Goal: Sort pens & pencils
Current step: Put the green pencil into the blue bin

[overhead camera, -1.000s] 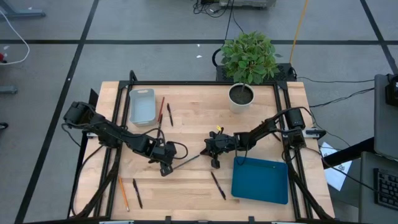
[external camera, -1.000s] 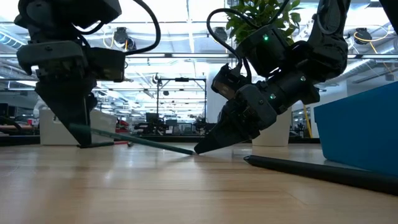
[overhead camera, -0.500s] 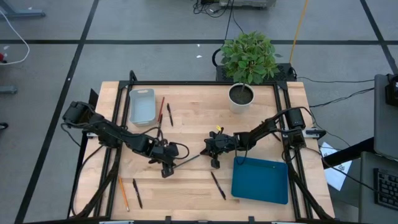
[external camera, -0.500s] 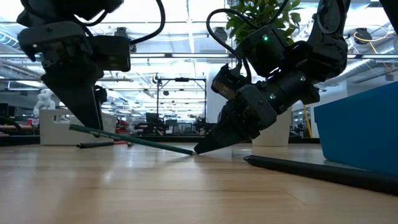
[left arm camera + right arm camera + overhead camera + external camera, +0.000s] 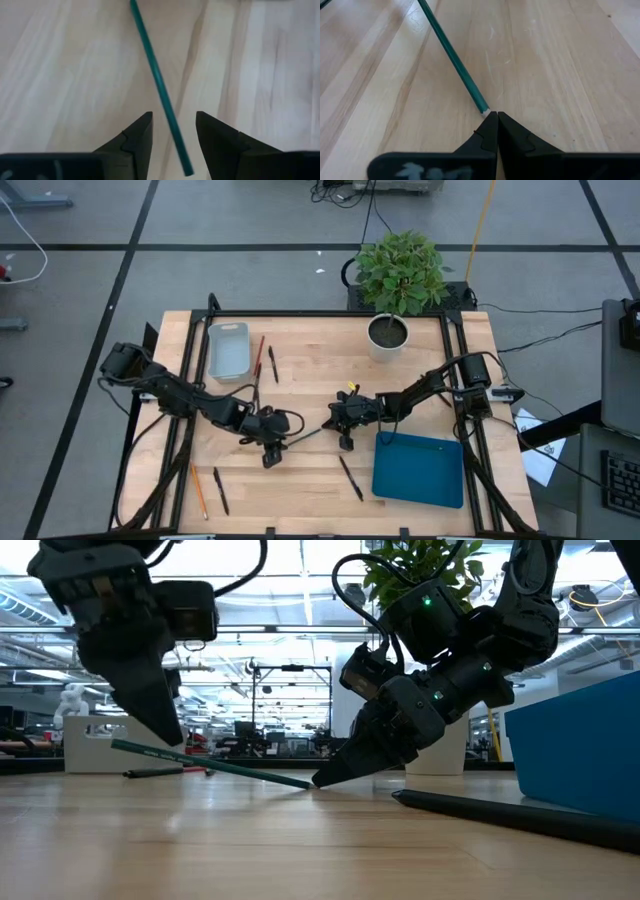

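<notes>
At the near edge of the table, little looks sorted: an orange pencil and a black pen lie side by side near the left corner, and another black pen lies just beside the blue tray, on the wood and not in it; as far as the high view shows, that tray holds nothing. In the middle, both arms are busy with one green pencil. The right gripper has its fingers closed together, with the pencil's tip meeting their points; whether they pinch that tip or merely touch it, I cannot tell. The left gripper hangs over the pencil's other end with its fingers apart, one on either side of the shaft and not gripping it, so this looks like a handover or a joint lift about to be attempted. The low view shows the pencil tilted, its left-gripper end raised off the wood. Farther back, a red pencil and a further black pen lie near each other just beside the pale grey tray, which also appears empty. A potted plant stands at the far edge. My judgement is that the sorting is barely begun, with all the pens and pencils visible not yet in a tray.
</notes>
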Action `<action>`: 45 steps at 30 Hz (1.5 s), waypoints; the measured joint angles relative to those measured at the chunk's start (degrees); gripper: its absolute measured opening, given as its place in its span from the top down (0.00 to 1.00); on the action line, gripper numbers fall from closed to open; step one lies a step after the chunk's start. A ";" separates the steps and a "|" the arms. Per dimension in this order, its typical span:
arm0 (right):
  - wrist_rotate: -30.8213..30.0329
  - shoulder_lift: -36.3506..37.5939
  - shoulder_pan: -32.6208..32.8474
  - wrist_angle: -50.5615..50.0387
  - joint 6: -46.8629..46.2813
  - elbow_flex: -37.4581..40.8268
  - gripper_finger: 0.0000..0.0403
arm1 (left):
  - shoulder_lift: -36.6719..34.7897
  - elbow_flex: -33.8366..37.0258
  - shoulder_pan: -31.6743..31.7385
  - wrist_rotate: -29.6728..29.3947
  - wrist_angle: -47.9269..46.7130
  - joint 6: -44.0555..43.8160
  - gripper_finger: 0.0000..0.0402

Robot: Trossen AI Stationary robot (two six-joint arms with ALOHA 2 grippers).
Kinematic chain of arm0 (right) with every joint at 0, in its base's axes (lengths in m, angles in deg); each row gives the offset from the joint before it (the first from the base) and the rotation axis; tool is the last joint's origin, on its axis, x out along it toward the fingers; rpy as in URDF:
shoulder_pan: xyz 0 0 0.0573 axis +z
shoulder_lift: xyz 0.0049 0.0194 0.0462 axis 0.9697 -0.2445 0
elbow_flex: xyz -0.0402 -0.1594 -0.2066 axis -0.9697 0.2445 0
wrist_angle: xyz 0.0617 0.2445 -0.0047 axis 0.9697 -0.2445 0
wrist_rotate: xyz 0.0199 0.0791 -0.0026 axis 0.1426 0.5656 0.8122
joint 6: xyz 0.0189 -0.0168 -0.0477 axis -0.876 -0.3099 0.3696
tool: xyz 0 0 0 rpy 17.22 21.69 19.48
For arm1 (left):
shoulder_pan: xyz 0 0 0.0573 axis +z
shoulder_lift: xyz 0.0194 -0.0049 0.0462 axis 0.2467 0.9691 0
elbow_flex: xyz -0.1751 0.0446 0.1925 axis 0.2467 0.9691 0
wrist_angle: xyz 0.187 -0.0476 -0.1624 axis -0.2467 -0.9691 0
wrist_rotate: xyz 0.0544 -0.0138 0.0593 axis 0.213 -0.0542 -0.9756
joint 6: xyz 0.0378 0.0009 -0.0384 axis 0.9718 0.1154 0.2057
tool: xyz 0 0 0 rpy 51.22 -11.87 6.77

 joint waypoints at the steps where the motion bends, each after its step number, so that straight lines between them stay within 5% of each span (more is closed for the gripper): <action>1: 0.00 0.00 0.00 0.02 0.00 0.00 1.00 | 0.02 0.00 -0.56 -0.59 0.26 -0.12 0.62; 11: 0.02 -0.07 0.02 0.72 0.00 0.04 1.00 | 2.68 0.11 -2.68 -4.59 0.34 -1.44 0.62; 25: 0.04 -0.09 0.04 1.21 -0.02 0.07 1.00 | 6.61 0.02 -1.80 -1.55 0.55 -1.41 0.62; 30: 0.04 -0.09 0.04 1.13 -0.02 0.07 1.00 | 6.34 0.02 -0.84 -1.14 0.49 -1.40 0.73; 35: 0.24 -0.09 0.04 1.07 -0.04 0.07 1.00 | 6.34 0.02 0.17 -1.11 -0.26 -1.22 0.94; 45: 0.07 1.01 0.04 1.04 0.29 0.14 0.97 | 6.08 0.02 0.81 -0.48 -2.31 -0.88 0.96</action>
